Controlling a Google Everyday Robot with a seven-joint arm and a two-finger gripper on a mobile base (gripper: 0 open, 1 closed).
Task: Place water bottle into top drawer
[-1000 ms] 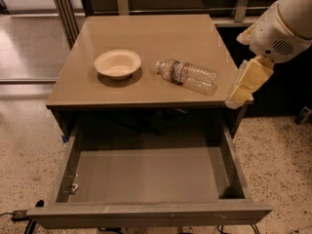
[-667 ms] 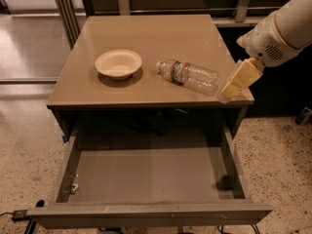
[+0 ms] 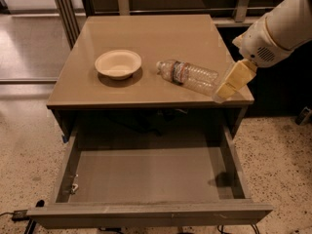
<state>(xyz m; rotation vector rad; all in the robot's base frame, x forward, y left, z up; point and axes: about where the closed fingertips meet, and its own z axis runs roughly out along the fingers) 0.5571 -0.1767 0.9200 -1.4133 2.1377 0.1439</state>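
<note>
The water bottle (image 3: 189, 76) lies on its side on the tan tabletop (image 3: 146, 38), cap end pointing left toward the bowl, red-and-white label near that end. My gripper (image 3: 229, 84), with cream-coloured fingers, hangs from the white arm at the right and sits just past the bottle's base end, at the table's front right corner. It holds nothing. The top drawer (image 3: 146, 177) is pulled out wide below the tabletop, its flat grey-brown bottom bare.
A cream-coloured round bowl (image 3: 118, 64) stands on the tabletop left of the bottle. Metal rails and a shelf edge run behind the table. Speckled floor lies on both sides. A small metal piece (image 3: 73, 186) sits in the drawer's left front corner.
My gripper has moved left and slightly down, from beside the table's right edge to close by the bottle's base end. The bottle, bowl and drawer have not moved.
</note>
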